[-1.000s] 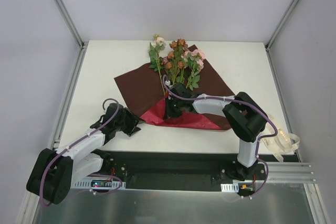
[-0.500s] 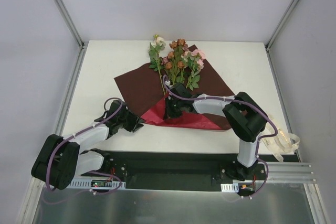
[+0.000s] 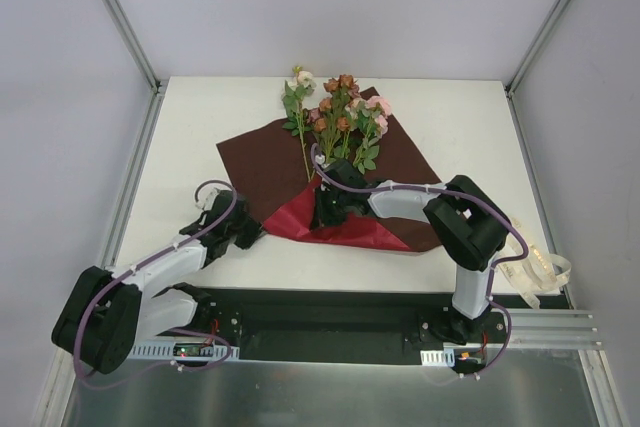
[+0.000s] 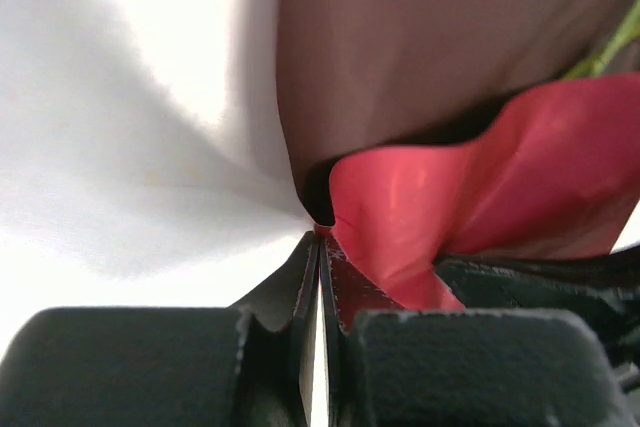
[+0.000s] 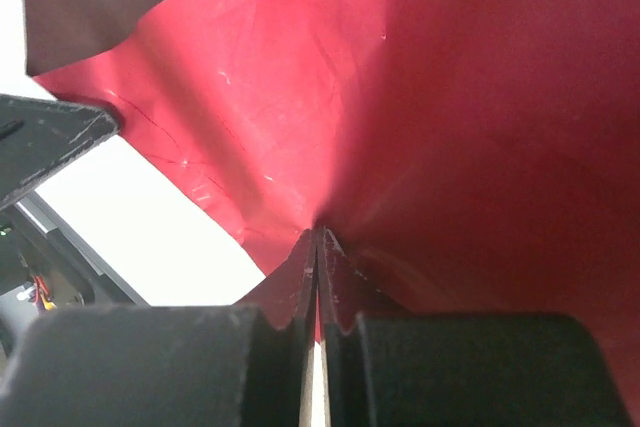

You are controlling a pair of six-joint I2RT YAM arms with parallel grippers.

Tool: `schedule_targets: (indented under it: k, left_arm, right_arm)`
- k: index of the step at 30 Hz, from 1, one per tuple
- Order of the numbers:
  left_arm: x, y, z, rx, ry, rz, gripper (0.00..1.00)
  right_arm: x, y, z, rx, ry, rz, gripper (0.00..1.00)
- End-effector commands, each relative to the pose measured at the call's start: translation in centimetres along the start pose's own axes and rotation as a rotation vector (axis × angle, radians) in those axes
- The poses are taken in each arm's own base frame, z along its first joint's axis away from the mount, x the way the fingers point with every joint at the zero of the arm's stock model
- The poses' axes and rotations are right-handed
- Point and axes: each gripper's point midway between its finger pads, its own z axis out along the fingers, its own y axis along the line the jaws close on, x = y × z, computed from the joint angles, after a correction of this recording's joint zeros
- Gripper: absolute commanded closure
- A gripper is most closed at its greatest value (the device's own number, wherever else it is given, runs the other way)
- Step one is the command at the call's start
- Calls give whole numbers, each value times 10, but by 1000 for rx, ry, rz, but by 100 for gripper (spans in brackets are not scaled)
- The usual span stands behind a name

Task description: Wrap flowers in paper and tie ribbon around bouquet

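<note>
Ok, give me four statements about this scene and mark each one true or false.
1. The left gripper pinches the paper at its edge: true.
2. The ribbon is tied round the stems: false; it lies loose at the far right, off the paper.
3. The right gripper is shut on the paper: true.
4. The flowers are rolled up inside the paper: false; they lie on top of the open sheet.

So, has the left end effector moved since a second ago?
Yes: the left end effector edged slightly away from the white table's near edge, shutting on the dark red paper.
</note>
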Motion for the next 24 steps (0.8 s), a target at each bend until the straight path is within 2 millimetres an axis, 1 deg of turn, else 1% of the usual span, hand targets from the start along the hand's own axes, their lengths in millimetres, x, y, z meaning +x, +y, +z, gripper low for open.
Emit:
schedule_targets:
  k: [1,2,3,6,9,11,14,17,18,21,24]
  left_arm:
    - [-9,-34,-17,69,-115,180,100]
    - [-7,-37,-19,74,-119,203,100]
    - [-3,-45,-22,94,-123,234,100]
    - [7,-53,-22,104,-81,265,100]
    - [10,-56,-25,120,-67,246,100]
    - [8,-55,-28,123,-78,243,100]
    - [3,-50,-33,120,-105,211,100]
    - [-1,-40,-32,103,-120,168,87]
    - [1,-33,-30,90,-113,161,86]
    - [0,-23,-26,66,-104,133,83]
    - [-3,-16,-24,49,-111,107,82]
  right_arm:
    - [3,0,-1,-33,7,21,99]
    - [2,0,-1,-36,4,27,99]
    - [3,-1,-2,-40,7,34,99]
    - [2,0,-2,-52,5,41,99]
    - [1,2,-1,-59,8,43,99]
    - [1,2,-1,-61,9,44,99]
    - [0,4,-1,-66,9,45,99]
    - [-2,5,-1,-70,8,46,99]
    - [-1,5,-1,-71,10,43,99]
    - [-1,4,-1,-70,8,45,99]
    - [-1,5,-1,-71,10,41,99]
